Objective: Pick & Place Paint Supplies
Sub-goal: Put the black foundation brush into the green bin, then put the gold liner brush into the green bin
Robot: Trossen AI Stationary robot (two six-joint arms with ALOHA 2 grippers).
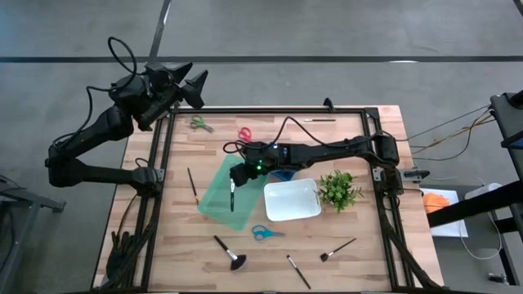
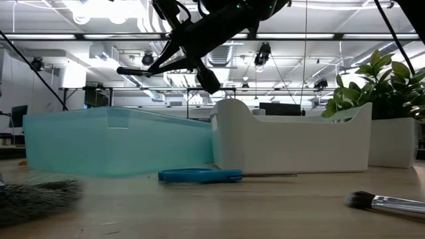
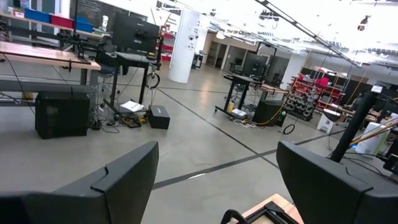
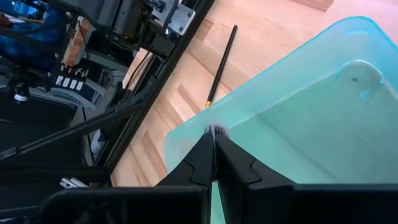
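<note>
My right gripper reaches in from the table's right and hovers over the teal bin, shut on a slim dark-handled brush. In the low view this gripper hangs well above the bin. My left gripper is open and raised beyond the table's far-left corner, touching nothing. Loose on the table lie green scissors, red scissors, blue scissors and several brushes. No paint bottles show. My right gripper pinches the brush between its two shut fingers near the bristle end; a small grey tuft peeks out at the fingertips. The dark handle runs out toward the table's near edge above the teal bin, lifted clear of it.
A white bin sits right of the teal one, with a small leafy plant beside it. More brushes lie near the front edge and at the far edge. A black frame borders the table.
</note>
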